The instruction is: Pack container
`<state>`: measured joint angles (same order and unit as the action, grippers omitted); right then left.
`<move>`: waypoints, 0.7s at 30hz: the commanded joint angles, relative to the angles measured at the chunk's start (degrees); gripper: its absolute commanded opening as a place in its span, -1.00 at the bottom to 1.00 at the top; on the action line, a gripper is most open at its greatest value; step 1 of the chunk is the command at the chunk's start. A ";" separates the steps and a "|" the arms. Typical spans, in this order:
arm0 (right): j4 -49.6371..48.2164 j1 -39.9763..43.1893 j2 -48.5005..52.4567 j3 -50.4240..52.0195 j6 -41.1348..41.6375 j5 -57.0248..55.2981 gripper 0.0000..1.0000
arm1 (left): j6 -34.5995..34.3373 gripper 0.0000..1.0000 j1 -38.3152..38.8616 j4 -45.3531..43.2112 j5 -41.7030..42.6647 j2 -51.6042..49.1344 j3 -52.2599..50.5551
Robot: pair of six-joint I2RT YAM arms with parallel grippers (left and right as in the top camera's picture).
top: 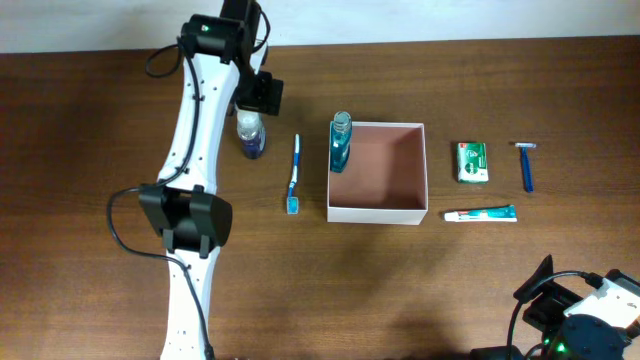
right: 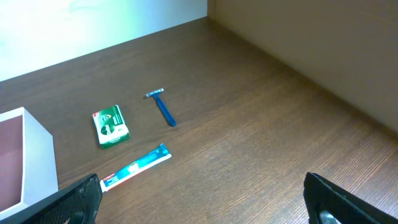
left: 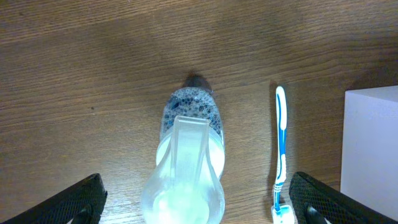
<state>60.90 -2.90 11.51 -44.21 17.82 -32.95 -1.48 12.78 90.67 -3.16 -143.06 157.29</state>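
The container (top: 378,210) is a square white box with a pinkish-brown inside at the table's middle. A blue mouthwash bottle (top: 340,143) stands in its far left corner. My left gripper (top: 252,112) hangs open over a clear pump bottle (top: 250,135) with blue beads; in the left wrist view the bottle (left: 186,162) stands between the wide-spread fingers (left: 196,199), untouched. A blue-white toothbrush (top: 294,175) lies between the bottle and the box, and shows in the left wrist view (left: 280,149). My right gripper (right: 202,199) is open and empty at the front right.
Right of the box lie a green soap packet (top: 471,161), a blue razor (top: 526,166) and a toothpaste tube (top: 481,213). They also show in the right wrist view: packet (right: 110,125), razor (right: 163,109), tube (right: 137,166). The right arm's gripper is at the front right corner.
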 commanded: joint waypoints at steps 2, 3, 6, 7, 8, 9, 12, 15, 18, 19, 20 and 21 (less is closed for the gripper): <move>-0.17 -0.42 -0.44 -0.68 0.26 -0.07 0.98 | 0.44 0.89 -0.20 -0.17 0.85 -0.42 0.20; -0.17 -0.42 -0.44 -0.68 0.26 -0.07 0.98 | 0.44 0.90 -0.20 -0.17 0.85 -0.68 0.11; -0.17 -0.42 -0.44 -0.68 0.26 -0.07 0.98 | 0.44 0.89 -0.20 -0.15 0.87 -1.36 0.07; -0.15 -0.42 -0.44 -0.68 0.26 -0.07 0.97 | 0.42 0.89 -0.17 -0.20 0.87 -1.38 -0.04; -0.17 -0.42 -0.44 -0.68 0.26 -0.07 0.98 | 0.42 0.89 -0.17 -0.39 0.87 -1.38 -0.17; -0.17 -0.42 -0.44 -0.68 0.26 -0.07 0.98 | 0.42 0.89 -0.17 -0.44 0.87 -1.38 -0.17; -0.15 -0.42 -0.44 -0.68 0.26 -0.07 0.98 | 0.44 0.84 -0.20 -0.83 0.87 -1.40 -0.20; -0.15 -0.42 -0.44 -0.68 0.26 -0.07 0.98 | 0.42 0.83 -0.61 -2.34 1.09 -1.60 -1.01; -0.15 -0.42 -0.44 -0.68 0.26 -0.07 0.97 | 0.39 0.83 -1.07 -2.78 2.62 -1.75 -1.53; -0.15 -0.42 -0.44 -0.68 0.26 -0.07 0.98 | 0.42 0.83 -1.09 -2.75 2.58 -1.75 -1.57; -0.17 -0.42 -0.44 -0.68 0.26 -0.07 0.98 | 0.44 0.83 -1.09 -2.80 2.56 -1.75 -1.57; -0.15 -0.42 -0.44 -0.68 0.28 -0.07 0.98 | 0.44 0.83 -1.09 -2.97 2.56 -1.75 -1.57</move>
<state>60.90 -2.90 11.51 -44.21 17.82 -32.95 -1.48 12.16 88.03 -1.89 -143.37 156.22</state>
